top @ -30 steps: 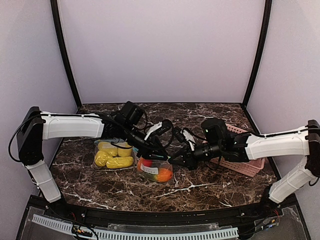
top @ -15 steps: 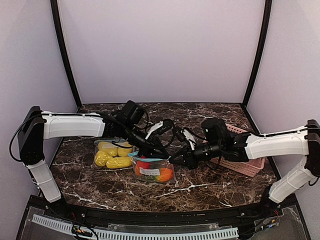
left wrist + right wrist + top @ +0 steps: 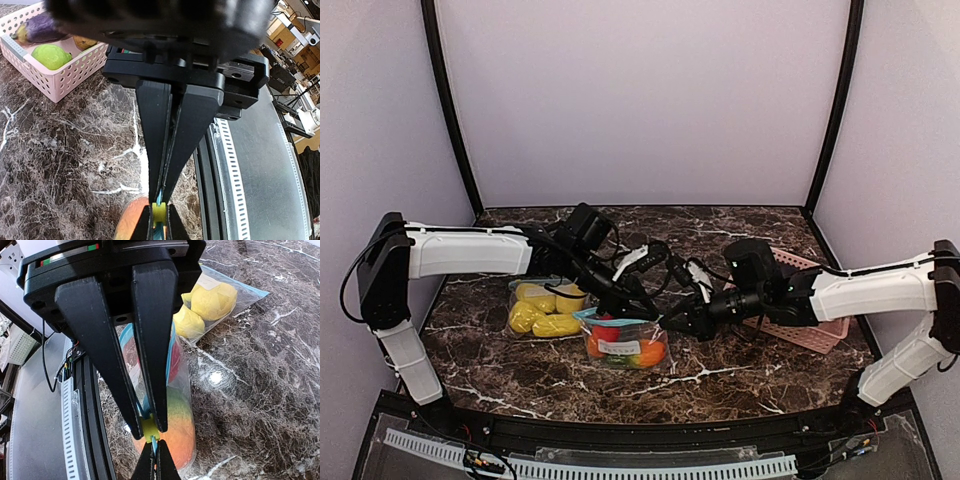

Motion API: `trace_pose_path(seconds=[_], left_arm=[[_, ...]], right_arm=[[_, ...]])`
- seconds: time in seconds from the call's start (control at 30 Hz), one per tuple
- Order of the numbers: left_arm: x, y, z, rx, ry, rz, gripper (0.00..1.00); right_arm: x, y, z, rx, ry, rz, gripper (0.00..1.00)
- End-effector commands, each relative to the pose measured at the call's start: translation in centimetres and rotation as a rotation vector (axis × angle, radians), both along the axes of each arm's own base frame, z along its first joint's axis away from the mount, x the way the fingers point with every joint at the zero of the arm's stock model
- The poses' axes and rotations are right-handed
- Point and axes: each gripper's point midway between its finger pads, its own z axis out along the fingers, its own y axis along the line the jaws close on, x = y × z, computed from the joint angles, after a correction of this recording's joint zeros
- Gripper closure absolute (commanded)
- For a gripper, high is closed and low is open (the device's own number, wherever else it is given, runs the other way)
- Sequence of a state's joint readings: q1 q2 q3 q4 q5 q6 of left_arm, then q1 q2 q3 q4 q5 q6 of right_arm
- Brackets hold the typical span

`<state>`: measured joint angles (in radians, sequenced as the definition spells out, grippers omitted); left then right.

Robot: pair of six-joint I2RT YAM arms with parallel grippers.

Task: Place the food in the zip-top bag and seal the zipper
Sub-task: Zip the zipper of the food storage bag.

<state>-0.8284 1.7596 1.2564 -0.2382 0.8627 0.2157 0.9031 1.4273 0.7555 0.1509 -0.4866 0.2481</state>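
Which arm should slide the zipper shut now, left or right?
Probably right. The right gripper looks shut on the yellow slider of the zip-top bag. The left gripper only pinches the bag's blue edge beside it, steadying it.

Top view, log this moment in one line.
step: sealing | left end effector: pinching zipper of clear plastic zip-top bag | right end effector: pinching same zipper | orange and red toy food: inside bag
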Motion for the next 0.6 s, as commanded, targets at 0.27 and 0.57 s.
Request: trace_pose_path(seconds=[0.27,0.57], left_arm=[[-1.1,0.5,0.0,0.038,0.01,-0.012,0.99],[-0.6,0.8,-0.2,0.047,-0.018,0.023,0.99]], right_arm=[[3.6,-2.3,-0.1,-0.047,-0.063,-0.215,1.0],[4.7,-3.7,-0.5,-0.086,-0.076,-0.303,1.0]])
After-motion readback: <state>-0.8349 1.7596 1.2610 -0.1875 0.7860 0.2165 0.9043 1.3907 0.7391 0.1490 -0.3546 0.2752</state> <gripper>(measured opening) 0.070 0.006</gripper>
